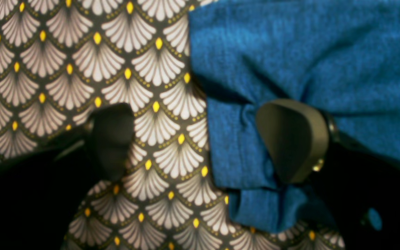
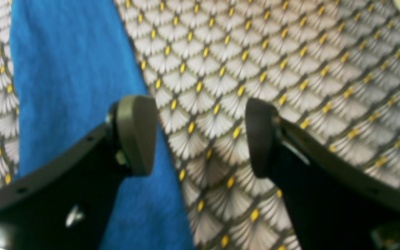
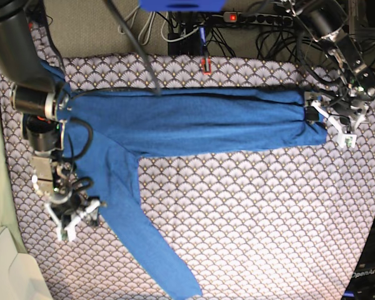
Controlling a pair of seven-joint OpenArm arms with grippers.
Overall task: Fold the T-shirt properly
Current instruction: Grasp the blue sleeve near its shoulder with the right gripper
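The blue T-shirt [image 3: 175, 128] lies on the patterned table cloth as a long band across the back, with one long sleeve [image 3: 147, 250] running down toward the front. My left gripper [image 3: 322, 122] is at the band's right end. In the left wrist view it [image 1: 200, 139] is open, one finger [image 1: 292, 139] on the bunched blue edge [image 1: 234, 146], the other over bare cloth. My right gripper [image 3: 75, 219] is at the shirt's left edge. It [image 2: 200, 137] is open and straddles the blue edge [image 2: 71, 69], holding nothing.
The grey-white scallop table cloth [image 3: 256, 212] covers the table. Cables and a power strip [image 3: 250, 15] lie behind the back edge. A white box [image 3: 9, 272] sits at the front left corner. A black stand [image 3: 369, 275] is at the front right.
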